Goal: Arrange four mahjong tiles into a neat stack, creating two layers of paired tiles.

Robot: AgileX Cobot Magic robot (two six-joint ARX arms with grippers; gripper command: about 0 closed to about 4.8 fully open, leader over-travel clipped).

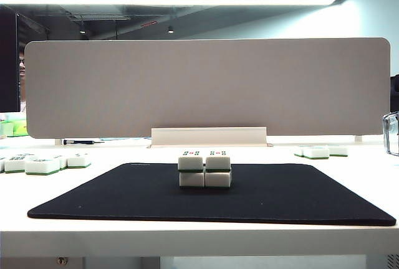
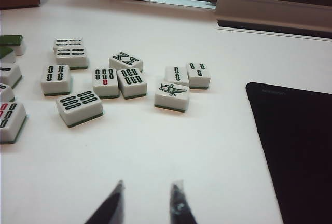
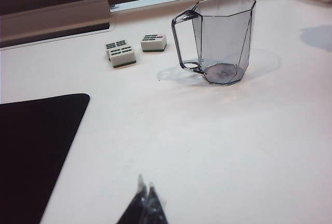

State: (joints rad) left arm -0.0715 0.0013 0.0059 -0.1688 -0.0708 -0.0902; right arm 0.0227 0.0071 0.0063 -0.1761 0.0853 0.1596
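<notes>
My stack (image 1: 204,170): four white tiles, green bands, two over two, at the mat's (image 1: 124,197) middle. My left gripper (image 2: 148,203) and right gripper (image 3: 145,200) hover, the left partly open, the right pinched closed, both empty, above the counter (image 1: 199,238).

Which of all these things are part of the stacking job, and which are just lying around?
Part of the job:
- the stack of four mahjong tiles, two wide, two high, on the black mat

Just lying about:
- loose tiles beside the mat
- three more tiles
- clear cup
- left gripper and right gripper, both empty, over bare table
</notes>
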